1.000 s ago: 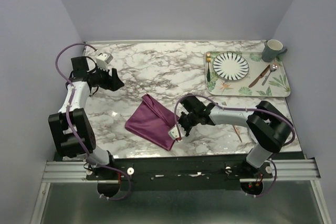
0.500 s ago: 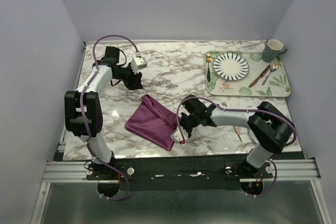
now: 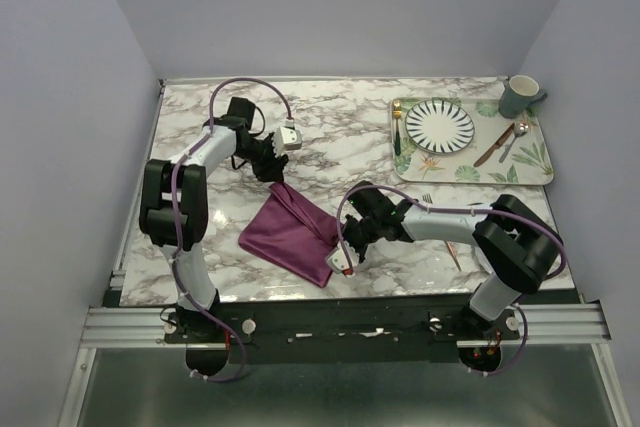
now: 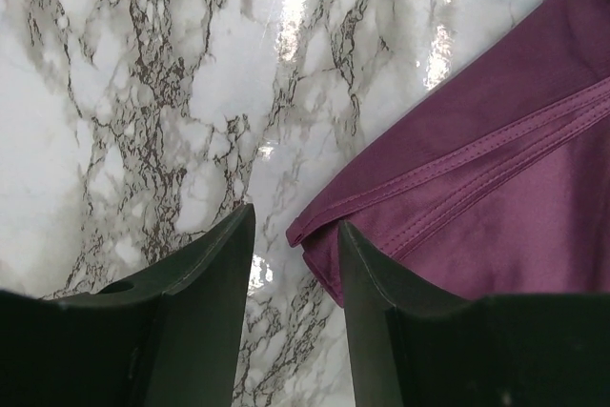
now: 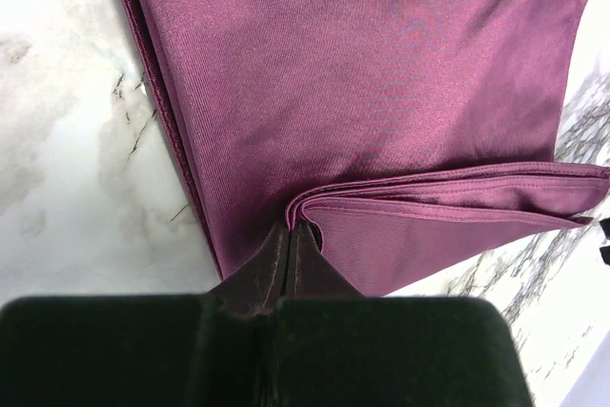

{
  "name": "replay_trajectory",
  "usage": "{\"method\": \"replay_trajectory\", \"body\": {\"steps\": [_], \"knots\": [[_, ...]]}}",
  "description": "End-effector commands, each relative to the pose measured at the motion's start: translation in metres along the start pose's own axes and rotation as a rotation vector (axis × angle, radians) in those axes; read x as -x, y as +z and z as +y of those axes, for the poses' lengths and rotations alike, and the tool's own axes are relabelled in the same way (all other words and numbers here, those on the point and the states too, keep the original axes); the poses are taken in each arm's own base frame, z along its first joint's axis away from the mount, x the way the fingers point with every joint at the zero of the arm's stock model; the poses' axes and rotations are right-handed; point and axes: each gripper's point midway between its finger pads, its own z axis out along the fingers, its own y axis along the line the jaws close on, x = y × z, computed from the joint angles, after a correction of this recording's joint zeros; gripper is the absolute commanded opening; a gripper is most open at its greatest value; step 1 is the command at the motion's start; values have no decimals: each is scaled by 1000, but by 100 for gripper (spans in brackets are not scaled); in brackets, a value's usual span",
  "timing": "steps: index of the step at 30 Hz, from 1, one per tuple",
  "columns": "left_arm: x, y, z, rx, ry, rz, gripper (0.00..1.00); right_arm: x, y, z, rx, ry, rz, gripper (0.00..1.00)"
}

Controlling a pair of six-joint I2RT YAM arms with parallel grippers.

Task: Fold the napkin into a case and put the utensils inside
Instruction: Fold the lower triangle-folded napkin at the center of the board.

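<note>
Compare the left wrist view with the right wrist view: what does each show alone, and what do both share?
Left wrist only: the left gripper, jaws apart, framing a hemmed corner of the napkin. Right wrist only: the right gripper shut on the napkin's folded edge, its layers stacked. Both: the purple cloth lying on the marble table.

Napkin (image 4: 496,169) cut off by L wrist view's R edge; fork (image 3: 453,252) partly under R arm

Open marble (image 3: 345,152) between napkin (image 3: 295,230) and tray (image 3: 530,157) — passable; left tool (image 3: 276,173) crowds napkin's far corner.
</note>
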Motion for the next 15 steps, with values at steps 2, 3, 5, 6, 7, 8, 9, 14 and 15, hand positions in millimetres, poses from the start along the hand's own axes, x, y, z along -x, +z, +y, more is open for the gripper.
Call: {"method": "replay_trajectory", "body": {"steps": [2,3,5,6,7,8,9,14,15], "knots": [[-11,8,0,-28,37,47,50,3,-3,-2,-17,-14,9,1],[-12,10,0,-32,36,49,50,3,-3,-2,-18,-14,7,1],[-13,10,-1,-39,38,56,47,3,-2,-2,-16,-13,6,1],[-14,11,-1,-40,40,58,46,4,-2,-2,-16,-12,3,1],[-16,12,-2,-46,43,62,43,4,-2,-2,-16,-13,3,1],[-18,12,-3,-52,39,66,41,4,-2,-1,-15,-14,3,1],[-17,13,-3,-56,42,65,39,4,-2,-1,-14,-15,3,1],[-17,15,-5,-62,48,70,29,4,-2,-2,-18,-16,4,1],[-18,15,-6,-65,48,72,26,4,-3,-2,-19,-13,4,1]]}}
